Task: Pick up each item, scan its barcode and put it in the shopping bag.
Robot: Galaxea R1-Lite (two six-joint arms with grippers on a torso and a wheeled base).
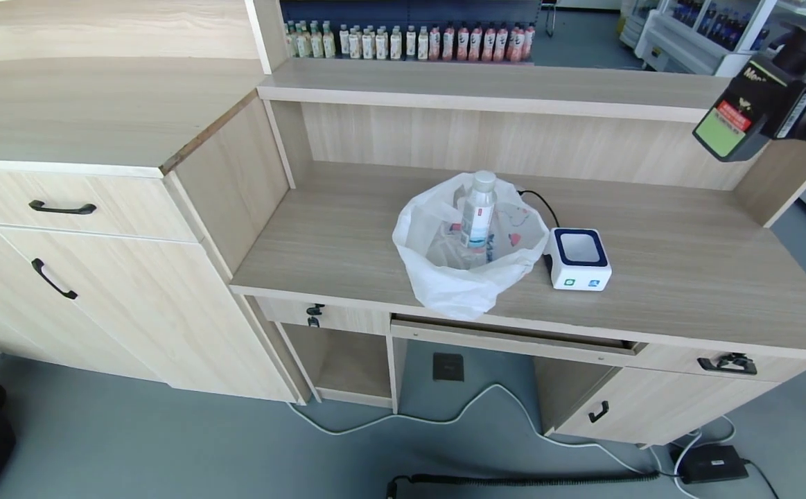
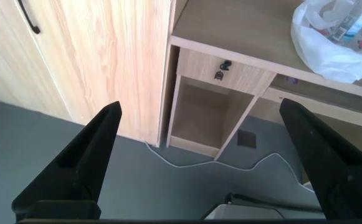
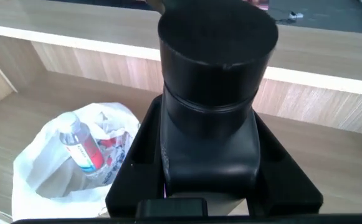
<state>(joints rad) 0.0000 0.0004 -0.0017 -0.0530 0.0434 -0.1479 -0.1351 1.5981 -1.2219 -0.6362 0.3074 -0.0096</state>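
Pale wood-grain bench (image 1: pixel 687 277); white, half-sheer shopping bag (image 1: pixel 458 287); clear bottle (image 1: pixel 479 211) with white cap and a white, blue and red label; white scanner (image 1: pixel 578 277) with a dark blue frame around a grey window; black container (image 1: pixel 766 104) with green and red patches; black drawer handles (image 1: pixel 62 207); grey-blue floor (image 1: pixel 167 443)

Light wood checkout counter (image 1: pixel 347 235) with a raised ledge (image 1: pixel 486 83) behind it; taller wood cabinet (image 1: pixel 84 277) with black handles (image 1: pixel 62 207) at left. Grey floor (image 1: pixel 167 443), loose cables (image 1: pixel 527 478) under the counter. Bottle rows (image 1: pixel 409 43) on a dark shelf behind, glass-door cooler (image 1: pixel 694 34) far right.
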